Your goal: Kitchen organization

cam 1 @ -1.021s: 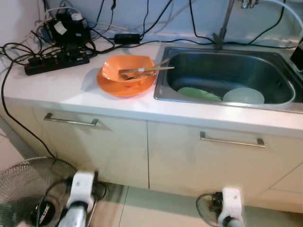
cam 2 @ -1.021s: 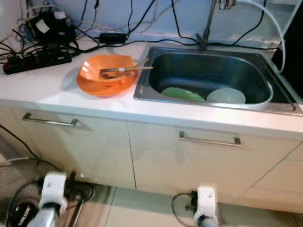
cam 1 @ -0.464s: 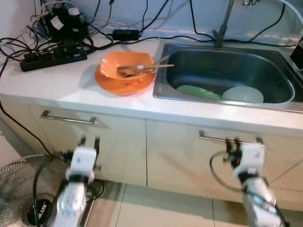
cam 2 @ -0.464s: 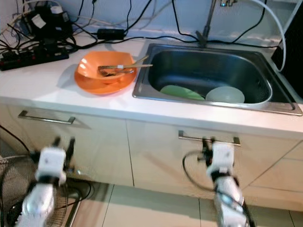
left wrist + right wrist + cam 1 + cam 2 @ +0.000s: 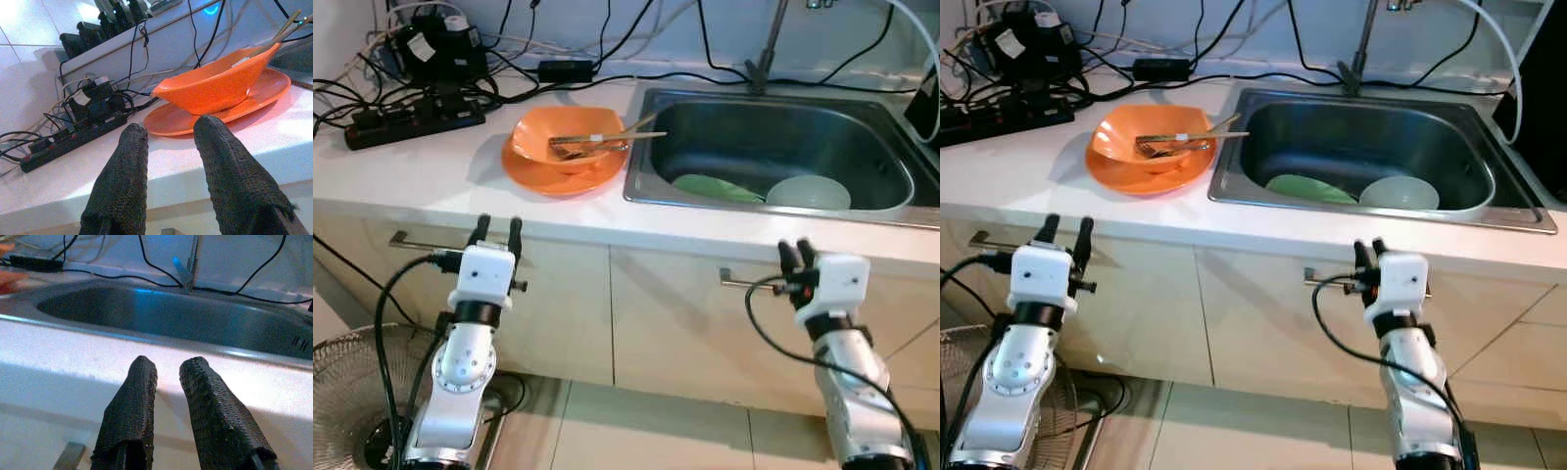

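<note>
Everything sits around the steel sink set into the white counter. Just left of the sink, an orange bowl rests on an orange plate, and chopsticks with a fork lie across the bowl, their tips reaching out over the sink's left rim. Inside the sink, against its front wall, a green plate lies flat with a pale bowl just beside it on the right. The tap rises behind the sink. Farther left of the sink, past the orange dishes, a black power strip and a tangle of cables lie against the wall.

Below the sink's front edge, the right gripper is raised in front of the cabinet door, close by its handle. Its two fingers point up at the counter edge, a narrow gap between them, holding nothing. Left of the sink, below the orange plate, the left gripper stands in front of the drawer handle, its fingers spread a little wider and empty, aimed at the counter edge. A fan stands on the floor beneath the left arm.
</note>
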Robot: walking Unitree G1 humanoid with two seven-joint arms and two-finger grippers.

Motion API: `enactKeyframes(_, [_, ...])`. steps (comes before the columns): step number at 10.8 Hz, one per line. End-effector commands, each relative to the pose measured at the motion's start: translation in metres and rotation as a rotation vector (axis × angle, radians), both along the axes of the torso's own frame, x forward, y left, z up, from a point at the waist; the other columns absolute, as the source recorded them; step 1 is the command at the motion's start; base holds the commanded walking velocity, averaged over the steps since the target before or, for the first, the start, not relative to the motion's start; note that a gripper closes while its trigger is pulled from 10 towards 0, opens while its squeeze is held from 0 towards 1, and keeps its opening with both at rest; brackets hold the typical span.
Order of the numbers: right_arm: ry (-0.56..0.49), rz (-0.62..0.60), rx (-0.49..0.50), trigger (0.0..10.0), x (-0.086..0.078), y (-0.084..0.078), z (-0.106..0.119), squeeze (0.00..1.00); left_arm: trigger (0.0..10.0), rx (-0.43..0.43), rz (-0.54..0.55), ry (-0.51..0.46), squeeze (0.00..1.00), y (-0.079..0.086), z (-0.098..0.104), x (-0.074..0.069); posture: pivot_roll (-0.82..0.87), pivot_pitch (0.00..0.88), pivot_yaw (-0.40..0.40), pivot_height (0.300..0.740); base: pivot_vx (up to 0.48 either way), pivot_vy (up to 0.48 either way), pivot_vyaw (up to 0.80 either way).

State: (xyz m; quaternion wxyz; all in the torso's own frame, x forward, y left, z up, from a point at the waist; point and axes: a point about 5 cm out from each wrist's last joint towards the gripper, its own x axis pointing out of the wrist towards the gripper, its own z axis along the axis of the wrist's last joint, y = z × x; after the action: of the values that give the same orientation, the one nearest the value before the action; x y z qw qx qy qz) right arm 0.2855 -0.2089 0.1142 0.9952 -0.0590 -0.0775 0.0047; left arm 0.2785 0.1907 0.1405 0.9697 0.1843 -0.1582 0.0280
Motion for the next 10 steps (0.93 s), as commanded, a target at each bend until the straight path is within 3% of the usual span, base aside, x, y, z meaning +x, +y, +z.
enactKeyframes(1, [-0.033,0.002,0.015,10.0,0.004,0.001,0.013,0.00,10.0,0.021,-0.025,-0.018,0.00,-0.006,0.009,0.004,0.15,0.039,0.019,0.740,0.000,0.000,0.00])
enactKeyframes(3, [-0.049,0.019,0.057,10.0,0.014,0.006,0.026,0.00,10.0,0.103,-0.074,-0.015,0.00,-0.015,0.016,0.014,0.15,0.023,0.018,0.740,0.000,0.000,0.00])
enactKeyframes(4, [-0.024,0.006,0.161,10.0,0.022,0.008,0.025,0.00,10.0,0.139,-0.098,-0.005,0.00,-0.019,0.017,0.021,0.15,0.016,0.020,0.740,0.000,0.000,0.00])
enactKeyframes(5, [-0.034,0.037,0.217,10.0,0.039,0.021,0.034,0.00,10.0,0.183,-0.140,-0.014,0.00,-0.032,0.023,0.033,0.15,0.005,0.022,0.740,0.000,0.000,0.00])
enactKeyframes(8, [0.019,0.103,0.230,10.0,0.059,0.057,0.032,0.00,10.0,0.228,-0.217,-0.016,0.00,-0.063,0.029,0.057,0.16,0.000,0.020,0.740,0.000,0.000,0.00])
enactKeyframes(10, [0.011,0.142,0.231,10.0,0.065,0.072,0.035,0.00,10.0,0.226,-0.215,-0.024,0.00,-0.072,0.033,0.064,0.16,0.000,0.025,0.740,0.000,0.000,0.00])
